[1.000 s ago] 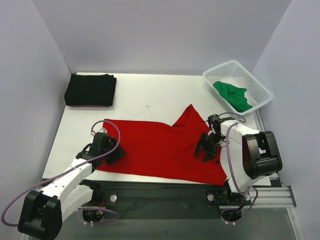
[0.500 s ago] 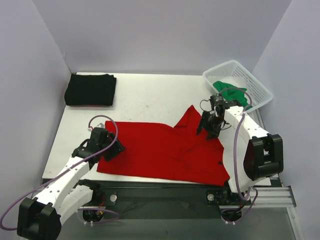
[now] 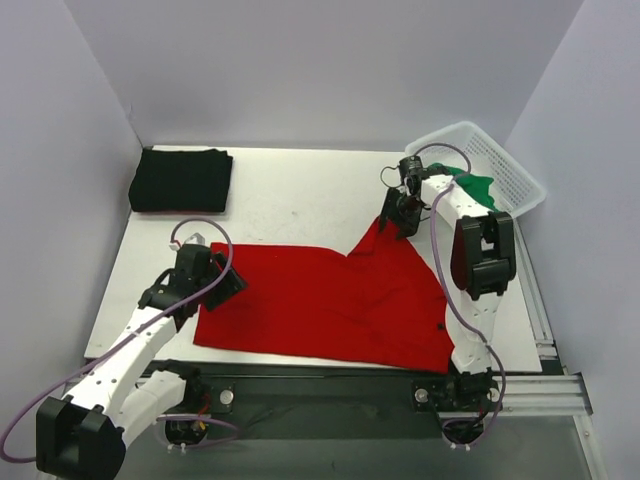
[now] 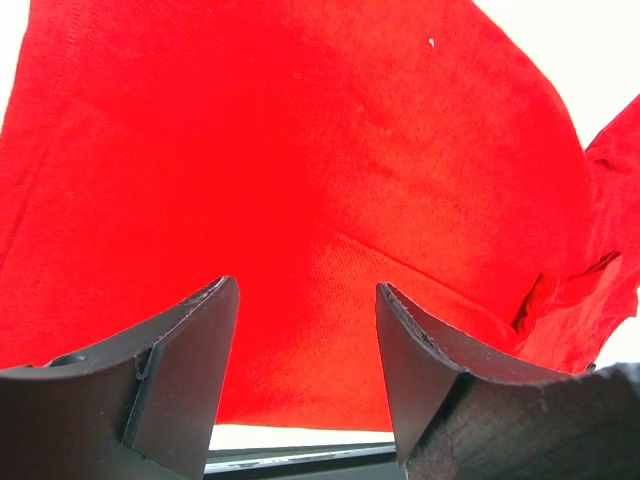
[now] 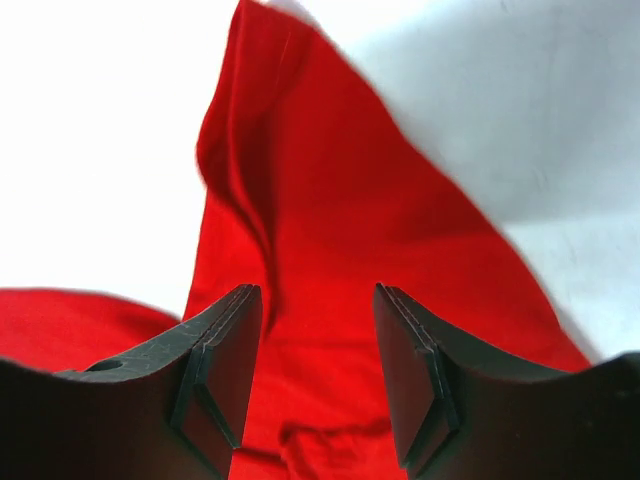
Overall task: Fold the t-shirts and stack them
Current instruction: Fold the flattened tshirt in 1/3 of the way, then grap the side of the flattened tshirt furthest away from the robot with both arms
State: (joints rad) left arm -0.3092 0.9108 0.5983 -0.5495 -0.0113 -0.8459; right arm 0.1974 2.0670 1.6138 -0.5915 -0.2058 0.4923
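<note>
**Red t-shirt [image 3: 320, 300] spread flat, a gripper open at either end**

The red t-shirt lies on the near half of the table [image 3: 300, 190], its long axis running left to right. The left gripper [image 3: 225, 290], jaws apart and empty, hovers at its left edge. The right gripper [image 3: 394, 216], jaws likewise apart, hangs over its far-right corner. Each arm is nearest its own end. The black t-shirt [image 3: 181, 180] sits folded far left; the green t-shirt [image 3: 468, 186] lies in the basket [image 3: 510, 160], far right.

I see the red t-shirt [image 3: 320, 300] spread flat but wrinkled, near and left of the basket [image 3: 510, 165], with one corner peaked toward it. The green t-shirt [image 3: 480, 186] lies crumpled inside the basket. The black t-shirt [image 3: 181, 179] lies folded far to the basket's left.
</note>
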